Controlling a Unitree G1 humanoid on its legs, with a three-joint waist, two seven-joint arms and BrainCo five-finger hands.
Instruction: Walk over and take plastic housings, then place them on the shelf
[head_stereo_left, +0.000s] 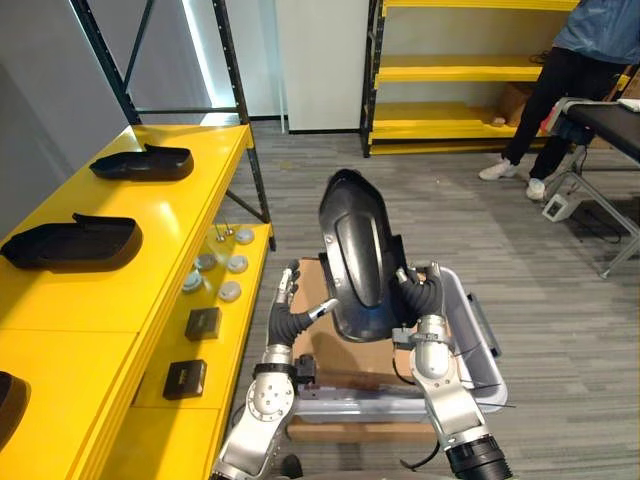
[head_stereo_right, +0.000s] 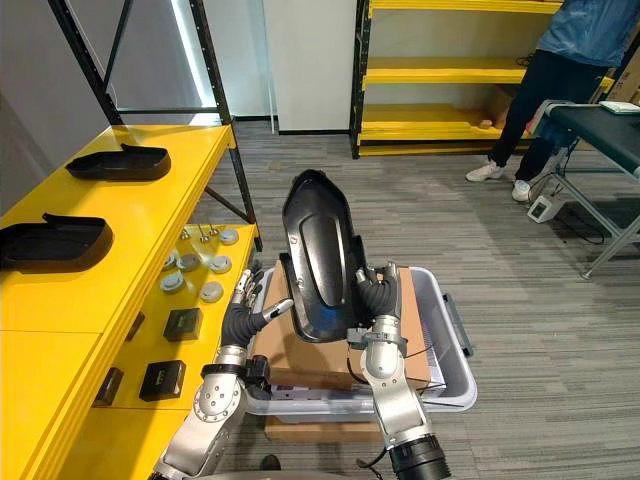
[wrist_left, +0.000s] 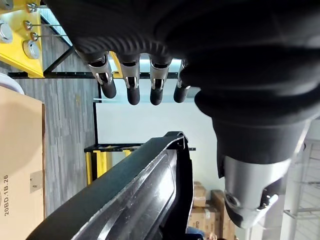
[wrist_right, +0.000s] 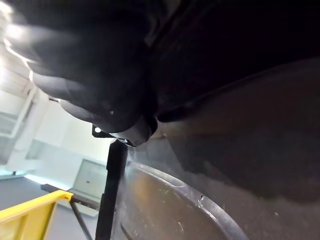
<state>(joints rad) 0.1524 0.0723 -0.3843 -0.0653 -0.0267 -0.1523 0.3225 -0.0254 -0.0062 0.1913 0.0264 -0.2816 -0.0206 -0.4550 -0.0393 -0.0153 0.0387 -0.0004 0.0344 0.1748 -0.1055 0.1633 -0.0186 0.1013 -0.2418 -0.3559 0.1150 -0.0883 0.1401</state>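
Right hand (head_stereo_left: 424, 292) and left hand (head_stereo_left: 287, 300) flank a black housing (head_stereo_left: 358, 255) that stands upright just above a grey bin (head_stereo_left: 475, 365). The right hand's fingers curl round the housing's right edge and grip it. The left hand is slack, its fingers nearly straight and clear of the housing, its thumb reaching toward the left edge. I cannot tell whether the thumb touches.

A yellow shelf (head_stereo_left: 170, 215) runs along the left. A yellow rack (head_stereo_left: 450, 70) stands far across the floor, with a person (head_stereo_left: 570, 80) at its right beside a dark table (head_stereo_left: 612, 122). The bin holds a cardboard box (head_stereo_left: 350, 362). On the shelf's top lie a far housing (head_stereo_left: 145, 163) and a near housing (head_stereo_left: 75, 243), well apart. The lower tier carries two small black blocks (head_stereo_left: 203, 323) and, farther along, pale discs (head_stereo_left: 230, 291).
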